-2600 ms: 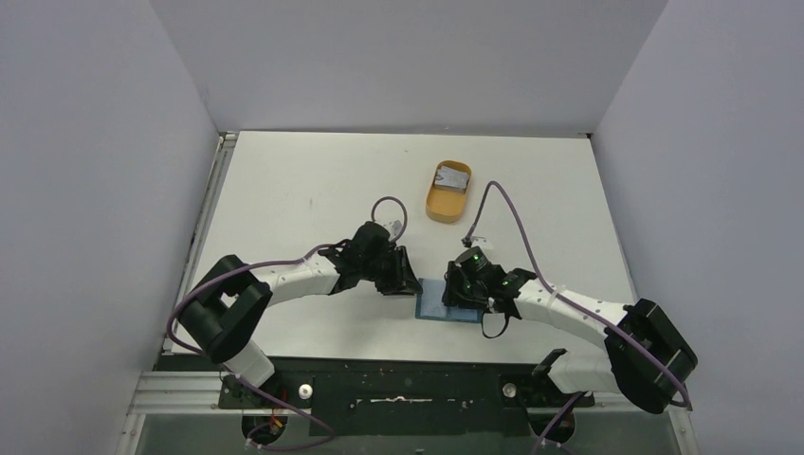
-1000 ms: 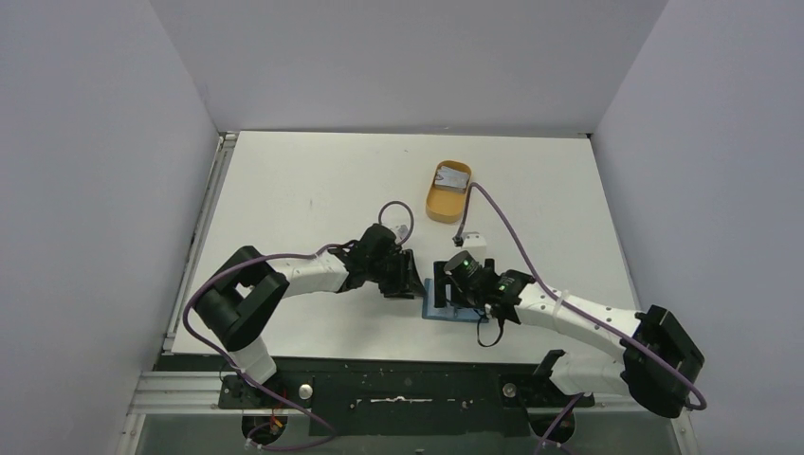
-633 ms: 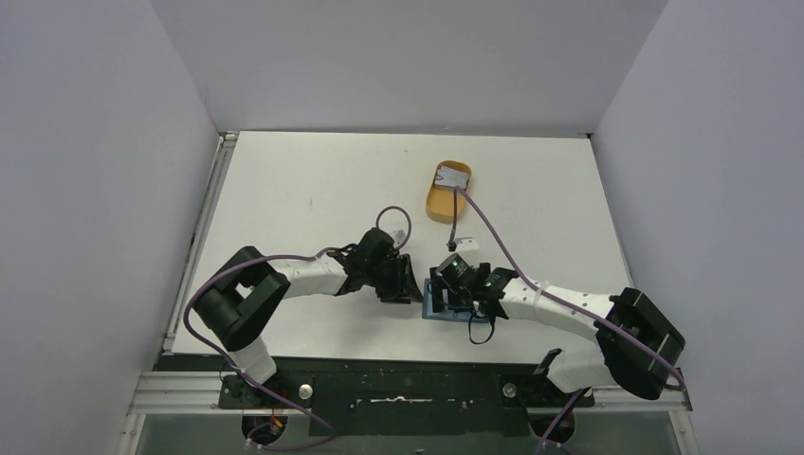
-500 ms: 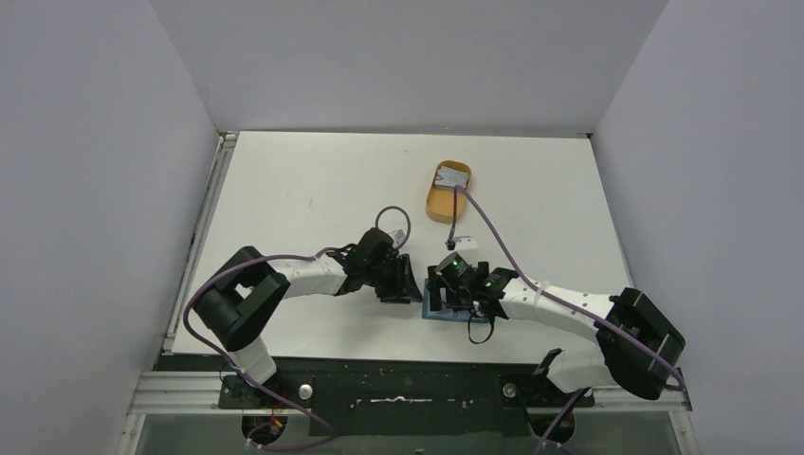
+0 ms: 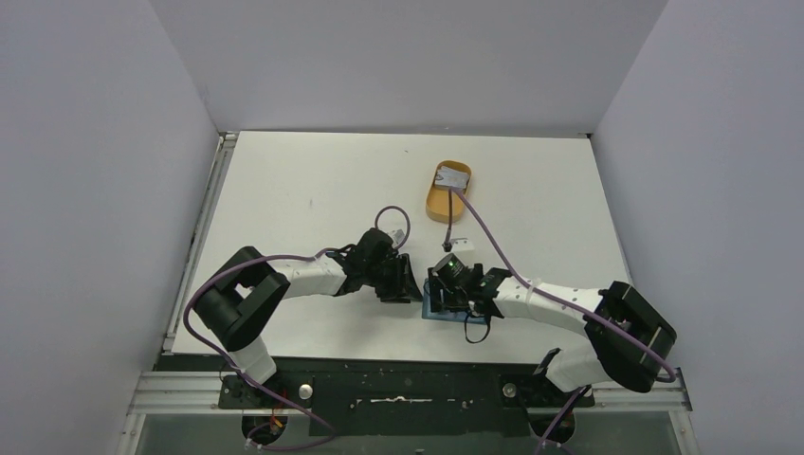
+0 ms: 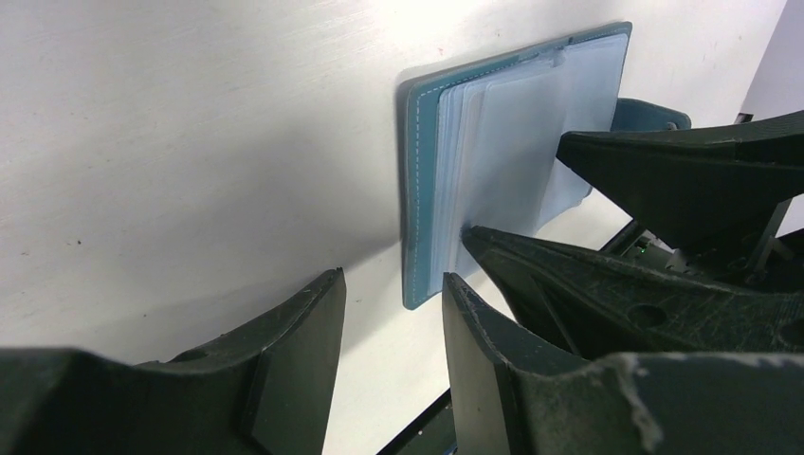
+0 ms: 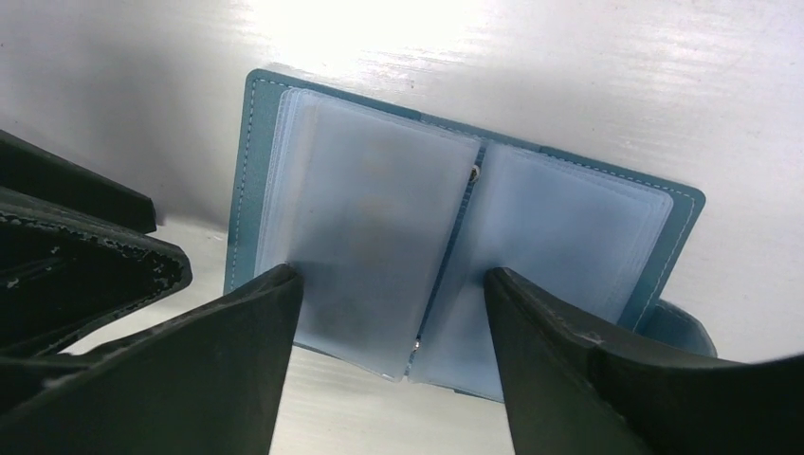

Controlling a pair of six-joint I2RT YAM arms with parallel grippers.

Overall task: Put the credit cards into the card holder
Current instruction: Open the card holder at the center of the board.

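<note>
Moving in close, both arms now crowd the card holder. A moment ago they sat further apart & more of its blue showed from the top cam. Starting at the left: the L gripper is low on the table, fingers a bit apart w/ nothing in them, right by the holder's left edge. Can't tell if it touches. The holder lies open & flat near the front of the table, clear pockets up, no card seen in them. The R gripper is still over it. Its fingers are wide apart, one on each side of the middle spine, holding nothing. Further back & to the right, the credit cards still sit in the orange tray, well apart from both grippers. So no card is in yet. It looks like the arms are getting a pocket ready first; a card must be fetched after.
</note>
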